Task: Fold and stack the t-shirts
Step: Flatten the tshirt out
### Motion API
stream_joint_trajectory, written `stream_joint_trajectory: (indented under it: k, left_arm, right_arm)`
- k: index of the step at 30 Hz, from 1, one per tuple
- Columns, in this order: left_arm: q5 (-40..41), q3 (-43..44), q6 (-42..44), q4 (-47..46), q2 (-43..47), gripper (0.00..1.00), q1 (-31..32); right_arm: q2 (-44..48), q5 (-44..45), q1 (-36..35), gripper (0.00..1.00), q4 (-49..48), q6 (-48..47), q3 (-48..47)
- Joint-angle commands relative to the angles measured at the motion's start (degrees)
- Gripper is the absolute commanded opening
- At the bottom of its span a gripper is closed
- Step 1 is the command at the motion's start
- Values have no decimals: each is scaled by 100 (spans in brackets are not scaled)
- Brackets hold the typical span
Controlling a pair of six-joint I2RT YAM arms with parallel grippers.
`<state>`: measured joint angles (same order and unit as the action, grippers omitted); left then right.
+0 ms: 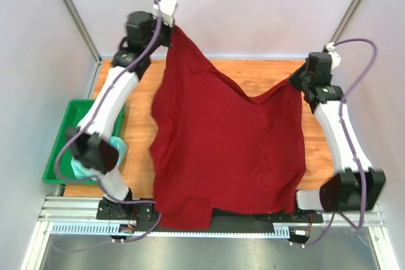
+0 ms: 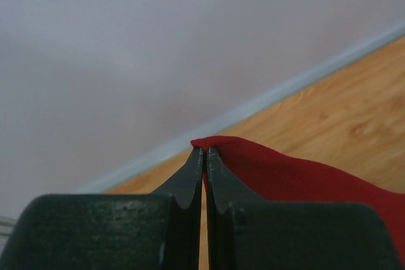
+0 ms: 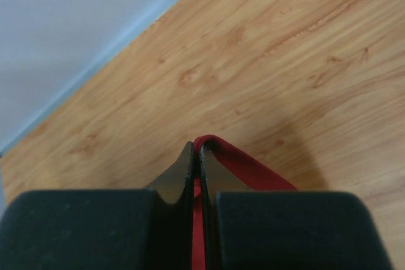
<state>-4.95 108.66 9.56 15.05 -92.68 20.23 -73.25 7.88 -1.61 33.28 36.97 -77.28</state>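
Clamping the maroon t-shirt (image 1: 228, 150) are left gripper (image 2: 204, 151) and right gripper (image 3: 197, 147); a mint t-shirt (image 1: 118, 146) lies in the green tray (image 1: 57, 156).

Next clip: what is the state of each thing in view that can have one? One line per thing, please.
maroon t-shirt: unfolded, held up by two corners, sagging between them.
mint t-shirt: crumpled at the green tray, partly hidden by the left arm.
left gripper: fingers shut on the maroon t-shirt.
right gripper: fingers shut on the maroon t-shirt.
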Motion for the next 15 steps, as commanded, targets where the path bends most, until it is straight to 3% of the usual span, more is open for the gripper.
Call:
stream_joint_trajectory:
  k: [1,5,8,12,15]
  left_arm:
    - [-287,111,3,-994,-932,0,-309]
    - [-59,1048,-94,-1713,-3126,0,-370]
    - [144,1672,-602,-1988,-4148,0,-467]
    - [477,2080,-903,-1900,-4715,0,-476]
    - [636,1887,-1210,-1927,-4680,0,-476]
  right_arm:
    - [-766,390,99,0,-1647,-137,203]
    - [-2541,215,494,0,-2683,-225,-110]
    - [-3790,-102,784,0,-2687,-190,-655]
    - [-5091,-365,1012,1,-1528,-489,-2401]
    - [-5489,-699,1118,0,-1140,-463,-2766]
